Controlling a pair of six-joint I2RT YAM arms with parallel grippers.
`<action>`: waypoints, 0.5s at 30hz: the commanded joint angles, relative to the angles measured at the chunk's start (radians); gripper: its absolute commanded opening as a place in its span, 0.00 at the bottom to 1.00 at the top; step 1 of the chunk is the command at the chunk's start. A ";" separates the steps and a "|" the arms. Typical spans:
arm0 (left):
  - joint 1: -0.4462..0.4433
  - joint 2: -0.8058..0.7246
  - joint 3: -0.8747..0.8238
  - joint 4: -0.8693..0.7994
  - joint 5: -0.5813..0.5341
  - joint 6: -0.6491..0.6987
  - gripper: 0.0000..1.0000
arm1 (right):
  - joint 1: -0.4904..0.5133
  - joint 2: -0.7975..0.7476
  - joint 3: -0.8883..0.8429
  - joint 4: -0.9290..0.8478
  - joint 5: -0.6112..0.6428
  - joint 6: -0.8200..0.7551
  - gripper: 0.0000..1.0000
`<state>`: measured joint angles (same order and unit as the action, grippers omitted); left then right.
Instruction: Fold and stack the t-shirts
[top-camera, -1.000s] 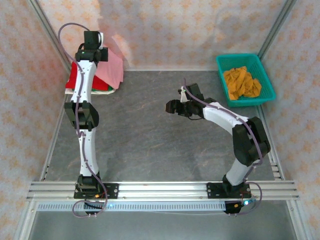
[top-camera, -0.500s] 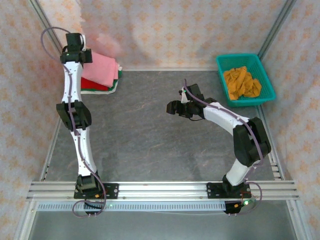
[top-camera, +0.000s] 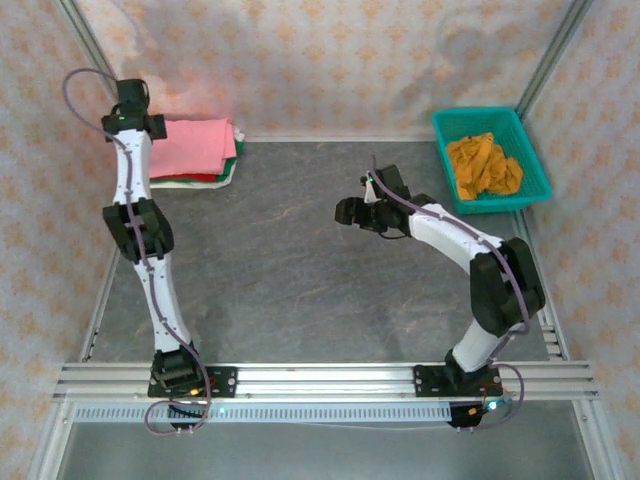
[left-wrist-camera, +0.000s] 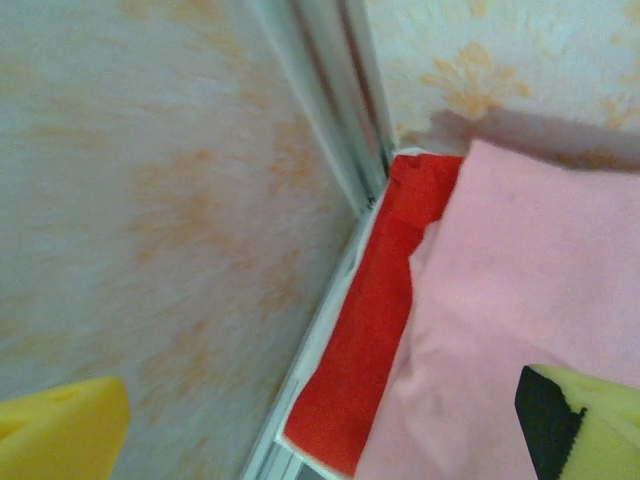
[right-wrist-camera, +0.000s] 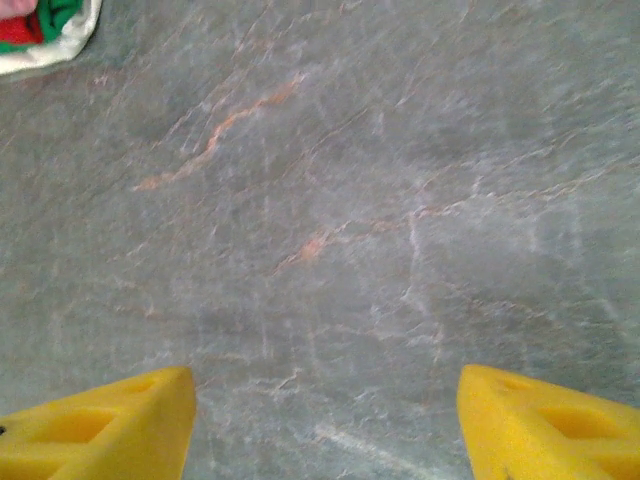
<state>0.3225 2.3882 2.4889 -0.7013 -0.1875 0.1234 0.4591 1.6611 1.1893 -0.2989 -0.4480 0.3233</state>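
While the left gripper (left-wrist-camera: 320, 428) hangs with its jaws spread wide and nothing in them, the pink shirt (top-camera: 195, 147) lies folded on top of the stack, well apart from the teal basket (top-camera: 478, 114), at the opposite end of the back wall. The red shirt (left-wrist-camera: 375, 330) sits directly beneath.

Judgement: placement is closing. Lift the fingers clear before swinging away, so no pad drags the pink layer askew.

The right gripper (right-wrist-camera: 325, 420) is partly open and empty, over bare table (right-wrist-camera: 330, 200), nearer the basket than the stack is. The mustard-orange shirt (top-camera: 483, 165) lies crumpled inside the basket, unfolded. It is probably next.
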 joint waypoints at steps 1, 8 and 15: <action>-0.007 -0.357 -0.272 0.209 0.063 -0.146 1.00 | 0.000 -0.094 -0.007 0.064 0.170 -0.045 0.72; -0.145 -0.969 -1.134 0.666 0.121 -0.329 1.00 | -0.007 -0.330 -0.233 0.323 0.534 -0.160 0.99; -0.323 -1.240 -1.759 1.041 0.050 -0.345 1.00 | -0.013 -0.543 -0.532 0.584 0.841 -0.294 0.99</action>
<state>0.0471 1.1515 0.9413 0.1051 -0.0944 -0.2089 0.4503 1.1645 0.7429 0.1310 0.1940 0.1181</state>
